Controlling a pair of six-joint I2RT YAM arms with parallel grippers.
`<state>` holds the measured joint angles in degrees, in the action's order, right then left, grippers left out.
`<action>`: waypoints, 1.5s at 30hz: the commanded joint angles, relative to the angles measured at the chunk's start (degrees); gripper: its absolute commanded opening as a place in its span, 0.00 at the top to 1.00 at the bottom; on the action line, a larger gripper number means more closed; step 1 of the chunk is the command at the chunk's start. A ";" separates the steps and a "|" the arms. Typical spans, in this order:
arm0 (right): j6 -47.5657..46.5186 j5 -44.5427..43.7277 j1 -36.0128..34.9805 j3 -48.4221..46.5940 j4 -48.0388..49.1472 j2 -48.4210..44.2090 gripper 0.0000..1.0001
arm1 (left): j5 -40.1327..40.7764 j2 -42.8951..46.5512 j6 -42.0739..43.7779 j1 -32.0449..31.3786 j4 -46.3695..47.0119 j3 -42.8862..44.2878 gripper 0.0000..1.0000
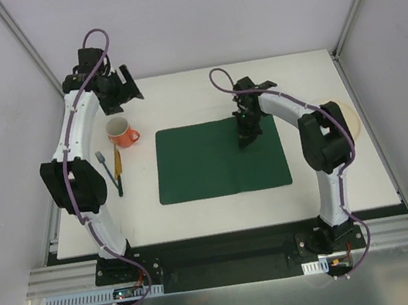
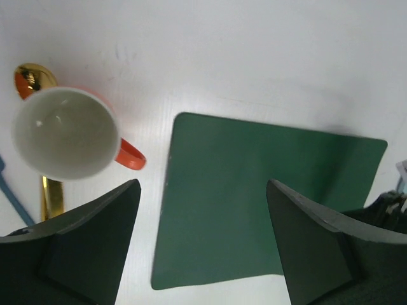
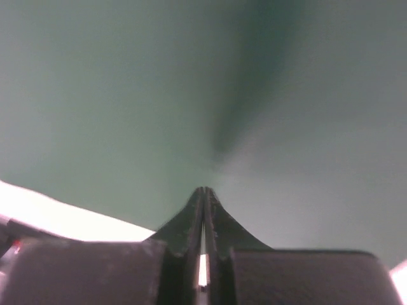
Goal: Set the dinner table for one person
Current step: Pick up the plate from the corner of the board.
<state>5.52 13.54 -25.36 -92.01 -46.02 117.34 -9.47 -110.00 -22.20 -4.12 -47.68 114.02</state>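
The white dinner table [image 1: 200, 223] carries a dark green placemat [image 1: 207, 171] at its middle. My right gripper [image 1: 247, 143] points straight down onto the placemat's far right part. In the right wrist view its jaws [image 3: 204, 189] are shut, with the tips at the mat surface [image 3: 127, 95] and nothing visible between them. My left gripper [image 1: 124, 87] is open and empty, raised over the far left of the table. Its wrist view [image 2: 203, 184] looks down on the placemat [image 2: 254, 190] and an orange mug with a white inside [image 2: 63, 133].
The orange mug [image 1: 119, 131] stands left of the placemat. A gold spoon [image 2: 28, 79] and other cutlery [image 1: 116, 167] lie beside it. A pale plate [image 1: 350, 119] sits at the table's right edge, partly behind the right arm. White walls enclose three sides.
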 commanded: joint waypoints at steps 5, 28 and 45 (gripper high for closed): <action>7.40 -13.18 14.10 10.86 3.04 -12.64 0.66 | -8.36 5.23 -3.38 -6.25 6.02 -11.18 0.20; 5.30 -17.06 45.83 22.67 10.16 -18.02 0.36 | -11.53 4.26 -1.18 -8.18 7.60 -16.37 0.20; 4.85 -20.74 52.96 19.85 9.90 -15.03 0.29 | -11.79 3.30 -1.36 -8.18 7.69 -15.76 0.20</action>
<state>10.48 -3.51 27.24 -71.35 -34.50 103.07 -19.70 -106.52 -24.21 -12.32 -40.82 96.84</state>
